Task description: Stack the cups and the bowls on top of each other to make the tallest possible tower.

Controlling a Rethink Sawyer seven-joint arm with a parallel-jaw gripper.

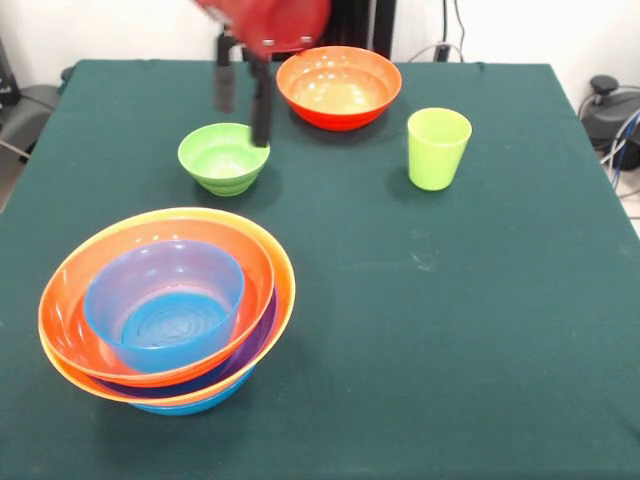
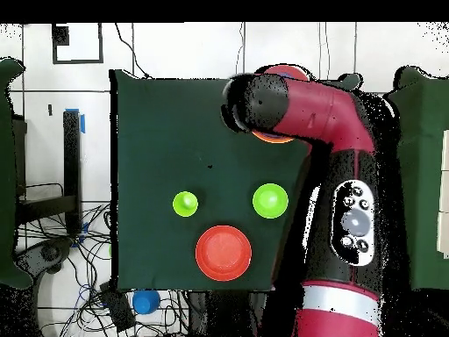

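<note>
Counter [image 1: 480,330] holds one cup [image 1: 438,148], one green bowl [image 1: 224,157], one red-orange bowl [image 1: 339,86], one nested tower [image 1: 166,308]; tool [image 1: 243,95] fingers apart, empty.

The green-covered table [image 1: 450,330] carries a nested bowl tower [image 1: 165,305], lime bowl [image 1: 223,157], red-orange bowl [image 1: 339,86] and tumbler [image 1: 438,148].

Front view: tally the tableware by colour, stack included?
Blue bowls: 2, both in the tower
Orange or red-orange bowls: 3, two of them in the tower
Purple bowl: 1, in the tower
Lime-green bowl: 1, loose
Lime-green cup: 1, loose
Total: 8 showing; any bowl nested fully out of sight cannot be counted.
</note>
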